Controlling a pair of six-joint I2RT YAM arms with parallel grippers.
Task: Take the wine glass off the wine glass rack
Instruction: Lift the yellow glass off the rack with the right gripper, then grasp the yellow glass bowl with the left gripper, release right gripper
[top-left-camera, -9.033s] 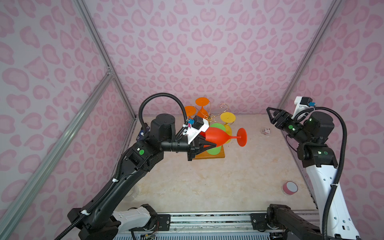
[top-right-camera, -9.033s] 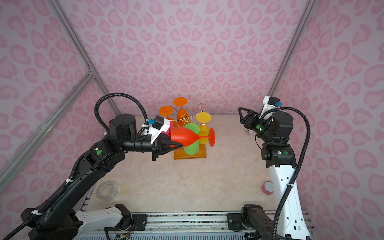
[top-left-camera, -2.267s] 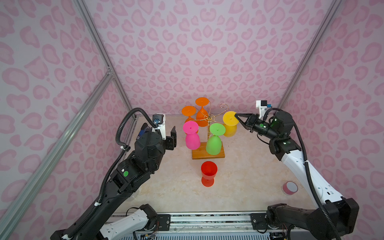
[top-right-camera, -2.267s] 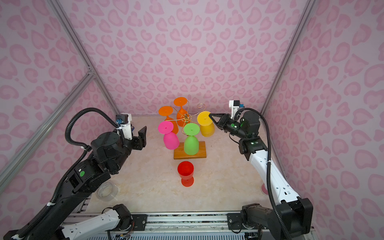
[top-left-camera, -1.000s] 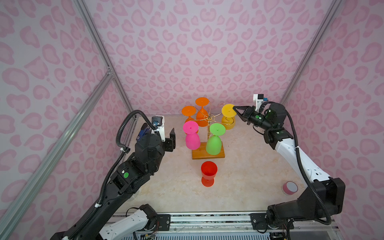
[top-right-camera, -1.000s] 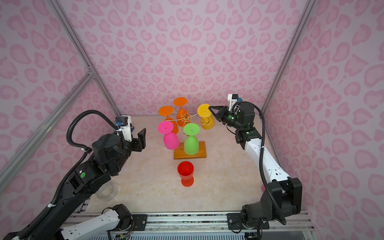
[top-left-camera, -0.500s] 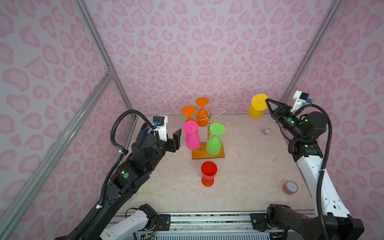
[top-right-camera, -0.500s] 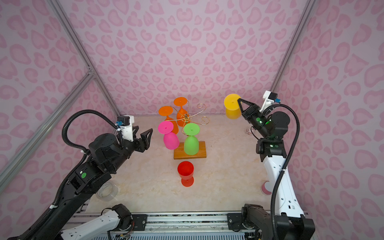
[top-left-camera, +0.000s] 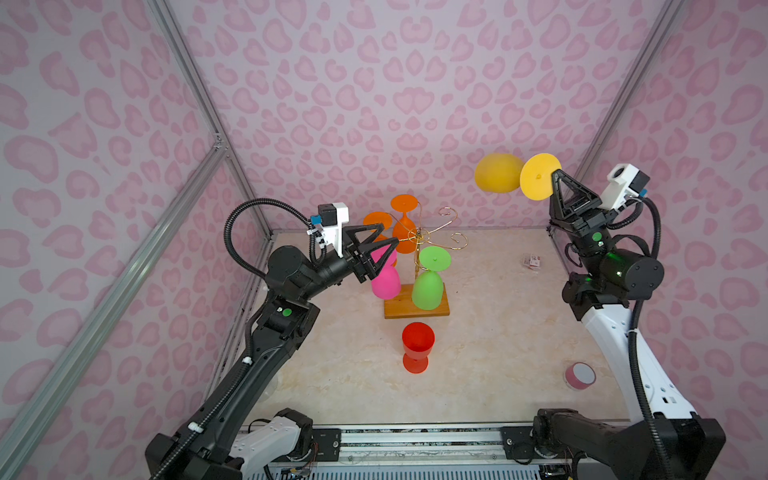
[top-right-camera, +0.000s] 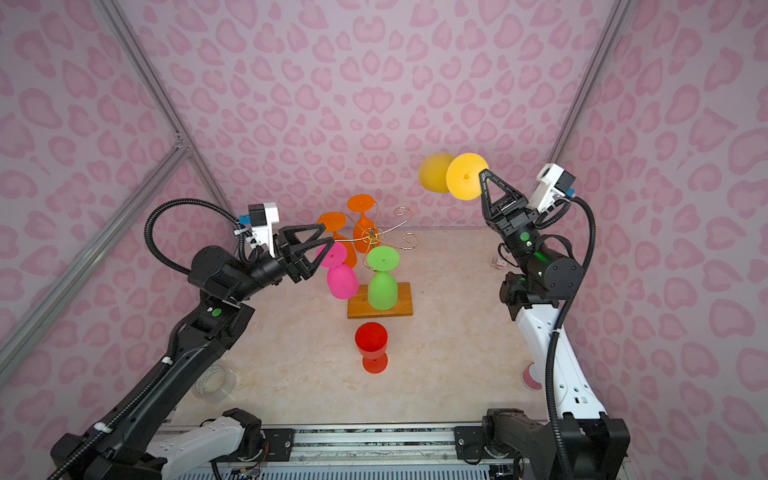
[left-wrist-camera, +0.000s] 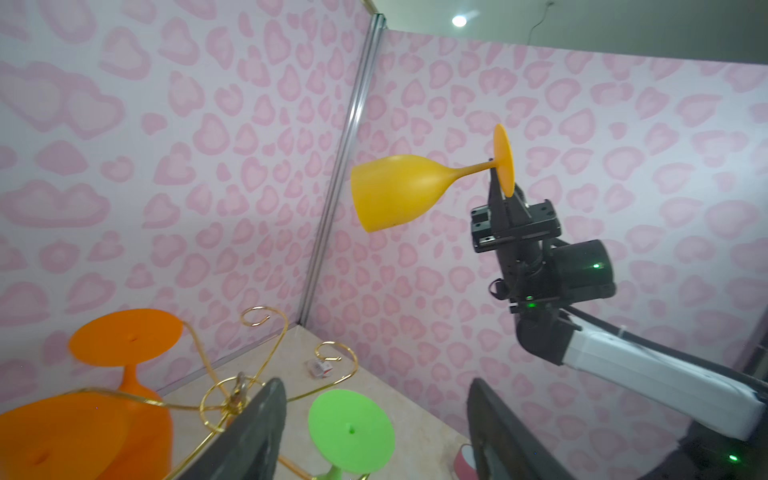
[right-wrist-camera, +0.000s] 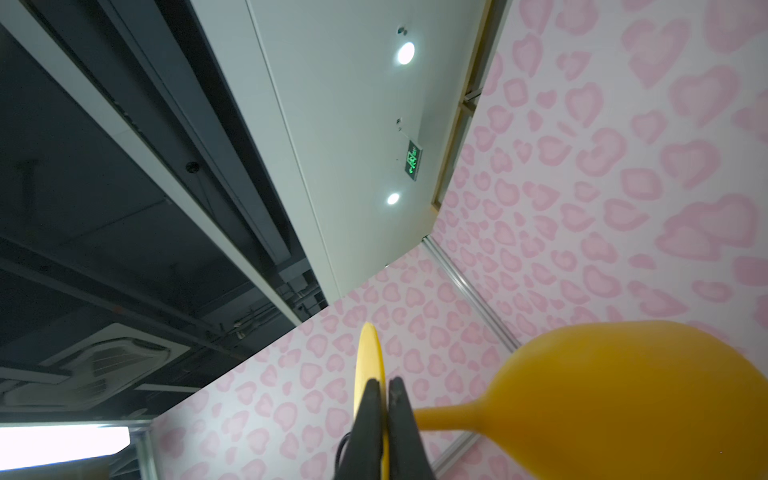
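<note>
Ceiling sign: right wrist only; red glass: both top views.

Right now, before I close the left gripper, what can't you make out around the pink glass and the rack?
- Pink glass stem and hook: both top views, hidden under its foot and the left gripper; contact unclear.
- Left wrist view: pink glass not in frame.
- Right wrist view: yellow glass bowl cut off by the edge.
- Small item on the table: too small to identify.

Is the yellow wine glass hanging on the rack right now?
No, the right gripper pinches the yellow wine glass by its foot, up in the air and apart from the wine glass rack.
</note>
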